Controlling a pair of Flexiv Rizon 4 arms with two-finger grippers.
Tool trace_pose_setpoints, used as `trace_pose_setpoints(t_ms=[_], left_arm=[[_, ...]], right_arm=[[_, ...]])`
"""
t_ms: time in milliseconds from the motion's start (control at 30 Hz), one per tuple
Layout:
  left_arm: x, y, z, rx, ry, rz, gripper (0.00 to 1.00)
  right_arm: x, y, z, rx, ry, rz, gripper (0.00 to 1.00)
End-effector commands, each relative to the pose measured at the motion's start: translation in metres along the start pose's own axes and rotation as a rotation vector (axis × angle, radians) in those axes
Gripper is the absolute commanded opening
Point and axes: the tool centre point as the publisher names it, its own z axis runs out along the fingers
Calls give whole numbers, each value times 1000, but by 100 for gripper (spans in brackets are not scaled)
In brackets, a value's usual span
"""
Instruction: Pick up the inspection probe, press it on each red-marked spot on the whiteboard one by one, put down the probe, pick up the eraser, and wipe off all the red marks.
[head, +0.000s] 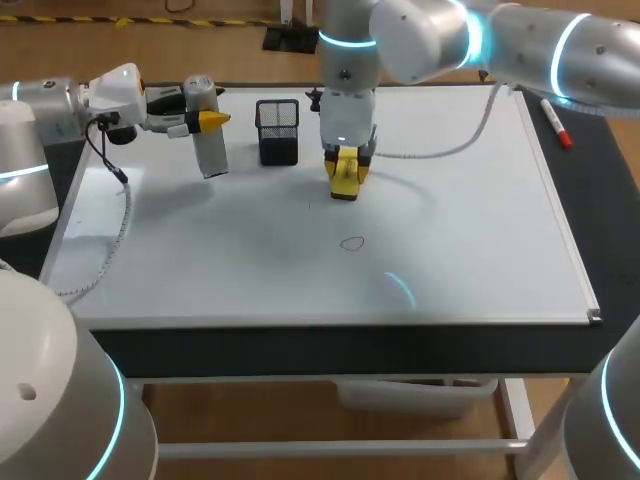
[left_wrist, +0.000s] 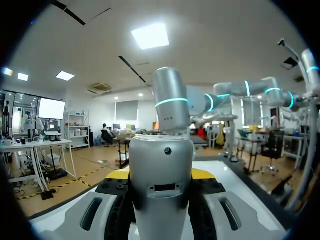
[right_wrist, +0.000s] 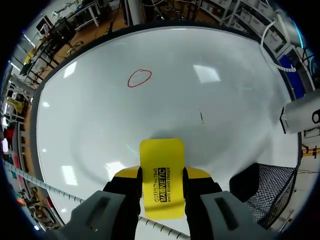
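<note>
**Whiteboard on bench: wipe stage, one red ring to go**

The whiteboard covers most of the dark bench, w/ lab room behind.

Far left, the L arm comes in roughly level over the board's left rear part. The L claw points sideways across the board and is closed on the inspection probe. In the L wrist view the grey probe body fills the gap btwn both yellow tips. The probe hangs slightly tilted; its foot is clear of the board. So the probe isn't set down, though the eraser is already up.

Just beside it a black mesh holder stands on the board.

Next over, the R arm reaches in from the right past the middle, wrist upright. The R claw points straight down near the board's rear, fingers partly spread and clamped on the yellow eraser from both sides. Can't tell if the eraser touches the board.

The red ring lies ahead of the R claw, toward the front edge and well apart from the eraser. It's the only red mark I can see.

Far right, a red-capped marker lies just off the board's edge.

Judgement: the step in hand is wiping. The next move needs the R arm to carry the eraser forward to the ring, seat it flat, then rub across the whole outline w/ steady pressure.
</note>
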Motion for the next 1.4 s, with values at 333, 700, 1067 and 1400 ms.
trace_pose_setpoints(t_ms=[333,700,1067,1400], left_arm=[[0,-2,-1,-3,2,-1,0],[0,-2,-1,-3,2,-1,0],[0,-2,-1,-3,2,-1,0],[0,-2,-1,-3,2,-1,0]], right_arm=[[31,-2,3,3,-3,63,0],[51,-6,3,11,4,120,0],[68,-10,-1,18,1,157,0],[77,-14,-20,61,-49,190,0]])
